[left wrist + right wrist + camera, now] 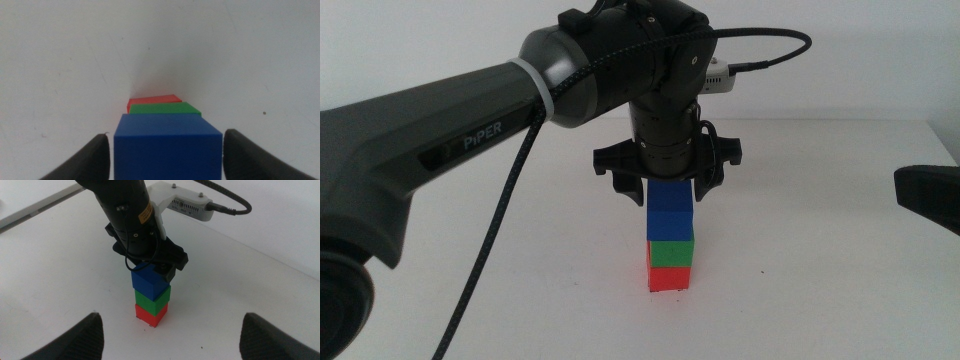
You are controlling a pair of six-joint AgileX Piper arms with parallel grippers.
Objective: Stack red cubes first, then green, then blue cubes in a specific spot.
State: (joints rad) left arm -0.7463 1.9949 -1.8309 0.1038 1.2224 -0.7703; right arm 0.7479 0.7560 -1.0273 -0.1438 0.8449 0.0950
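Observation:
A three-cube stack stands at the table's middle: the red cube (668, 279) at the bottom, the green cube (670, 253) on it, the blue cube (670, 214) on top. My left gripper (665, 193) points straight down over the stack, its jaws on either side of the blue cube's upper part. In the left wrist view a thin gap shows between each jaw and the blue cube (167, 150), so the left gripper is open. The specific spot is hidden under the stack. My right gripper (170, 340) waits open at the table's right (925, 195), well away from the stack (150, 300).
The left arm's body and black cable (510, 200) cross the left half of the middle view. A white camera module (187, 202) sits on the left wrist. The white tabletop (820, 280) ends at a far edge near the wall.

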